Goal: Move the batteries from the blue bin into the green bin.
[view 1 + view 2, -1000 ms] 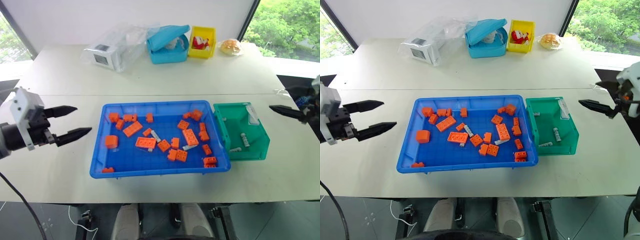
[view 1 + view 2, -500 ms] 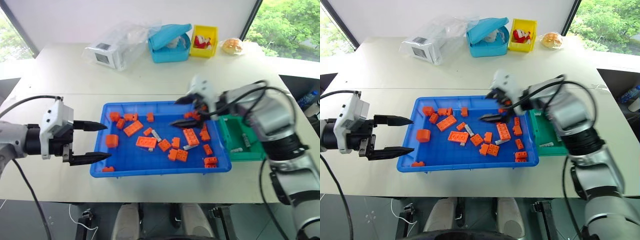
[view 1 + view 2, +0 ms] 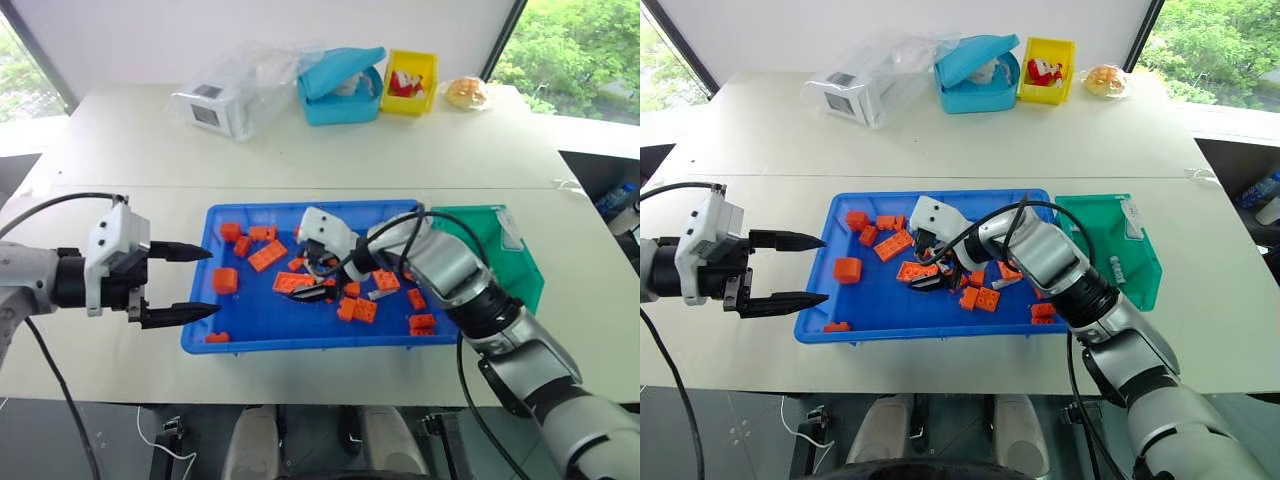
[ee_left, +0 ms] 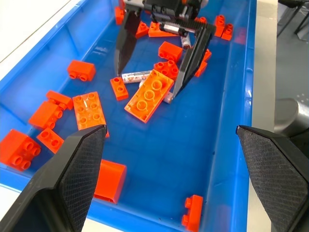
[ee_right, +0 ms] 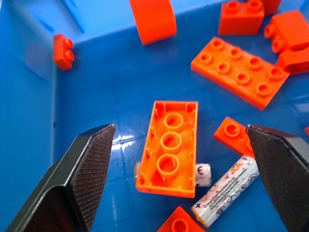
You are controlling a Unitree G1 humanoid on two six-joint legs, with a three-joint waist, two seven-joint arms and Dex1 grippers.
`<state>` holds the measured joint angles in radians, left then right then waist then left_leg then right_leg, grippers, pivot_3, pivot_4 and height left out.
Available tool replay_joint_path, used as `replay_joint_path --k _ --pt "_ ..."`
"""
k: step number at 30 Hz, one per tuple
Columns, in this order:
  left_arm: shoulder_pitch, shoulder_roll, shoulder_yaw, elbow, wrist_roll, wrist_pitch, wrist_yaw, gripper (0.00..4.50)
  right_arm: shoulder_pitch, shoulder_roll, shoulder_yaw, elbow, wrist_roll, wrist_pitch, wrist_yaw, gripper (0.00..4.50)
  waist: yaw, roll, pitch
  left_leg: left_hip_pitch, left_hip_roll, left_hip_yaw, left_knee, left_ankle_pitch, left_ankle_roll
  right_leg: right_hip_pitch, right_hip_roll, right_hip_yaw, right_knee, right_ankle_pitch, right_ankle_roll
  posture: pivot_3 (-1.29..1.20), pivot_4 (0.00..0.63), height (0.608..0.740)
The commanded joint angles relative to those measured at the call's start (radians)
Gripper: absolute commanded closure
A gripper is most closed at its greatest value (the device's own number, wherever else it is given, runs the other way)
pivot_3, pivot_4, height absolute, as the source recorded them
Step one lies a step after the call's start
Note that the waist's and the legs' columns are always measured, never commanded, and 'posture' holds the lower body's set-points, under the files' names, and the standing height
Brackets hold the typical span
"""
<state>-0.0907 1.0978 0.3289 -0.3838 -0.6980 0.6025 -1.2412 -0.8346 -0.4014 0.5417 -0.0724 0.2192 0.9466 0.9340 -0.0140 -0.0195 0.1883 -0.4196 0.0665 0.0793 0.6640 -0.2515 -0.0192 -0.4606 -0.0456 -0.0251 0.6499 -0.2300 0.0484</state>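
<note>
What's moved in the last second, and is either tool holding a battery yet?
The right tool swung in from beyond the small deep green plastic bin and came down, open and empty, over an upturned orange brick and silver-grey batteries in the wide blue plastic tray. The left tool, open and empty, edged toward the tray. Bricks and bins stayed put.

Left gripper [image 3: 190, 283] at frame left, fingers spread, pointing right. Right gripper [image 3: 318, 277] at centre, spread wide, angled downward.

Glossy blue bin [image 5: 96, 87], orange plastic bricks [image 5: 169, 147], seemingly paper-labelled batteries [image 5: 227, 191]
</note>
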Motion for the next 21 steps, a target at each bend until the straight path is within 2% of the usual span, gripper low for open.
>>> replay_joint_path --k 1,5,9,11,12,17,21 --pt "0.000 0.006 0.028 -0.008 -0.006 -0.008 -0.006 0.00 0.005 0.006 0.002 -0.016 -0.009 -0.024 -0.005 0.03 0.000 0.000 0.000 0.000 0.000 0.000 0.000 0.000 0.000 0.000 0.000 0.000 0.000 0.000 0.000 0.00 0.150 0.736" --pt "-0.012 0.007 0.021 0.001 -0.004 -0.010 -0.007 0.00 0.026 0.001 0.012 -0.011 -0.023 -0.035 -0.009 0.03 -0.002 0.000 0.000 0.000 0.000 0.000 0.000 0.000 0.000 0.000 0.000 0.000 0.000 0.000 0.000 0.00 0.150 0.736" --pt "-0.028 0.007 0.008 0.012 0.000 -0.015 -0.007 0.00 0.024 0.011 -0.005 0.003 -0.022 -0.036 -0.009 1.84 -0.001 0.000 0.000 0.000 0.000 0.000 0.000 0.000 0.000 0.000 0.000 0.000 0.000 0.000 0.000 0.00 0.150 0.736" --pt "-0.038 0.006 0.002 0.018 0.002 -0.017 -0.007 0.00 0.018 0.014 -0.014 0.008 -0.021 -0.037 -0.011 2.95 -0.001 0.000 0.000 0.000 0.000 0.000 0.000 0.000 0.000 0.000 0.000 0.000 0.000 0.000 0.000 0.00 0.150 0.736" --pt "-0.043 0.005 -0.001 0.022 0.004 -0.018 -0.007 0.00 0.015 0.016 -0.016 0.012 -0.022 -0.039 -0.012 3.32 -0.001 0.000 0.000 0.000 0.000 0.000 0.000 0.000 0.000 0.000 0.000 0.000 0.000 0.000 0.000 0.00 0.150 0.736" --pt "-0.067 -0.001 -0.016 0.040 0.013 -0.023 -0.011 0.00 -0.009 0.044 -0.031 0.028 -0.007 -0.041 -0.007 3.31 -0.002 0.000 0.000 0.000 0.000 0.000 0.000 0.000 0.000 0.000 0.000 0.000 0.000 0.000 0.000 0.00 0.150 0.736" --pt "-0.101 -0.007 -0.036 0.054 0.011 -0.022 -0.011 0.00 -0.090 0.166 0.003 0.175 -0.059 -0.160 -0.037 3.31 -0.008 0.000 0.000 0.000 0.000 0.000 0.000 0.000 0.000 0.000 0.001 0.000 0.001 0.000 0.000 0.00 0.150 0.736"
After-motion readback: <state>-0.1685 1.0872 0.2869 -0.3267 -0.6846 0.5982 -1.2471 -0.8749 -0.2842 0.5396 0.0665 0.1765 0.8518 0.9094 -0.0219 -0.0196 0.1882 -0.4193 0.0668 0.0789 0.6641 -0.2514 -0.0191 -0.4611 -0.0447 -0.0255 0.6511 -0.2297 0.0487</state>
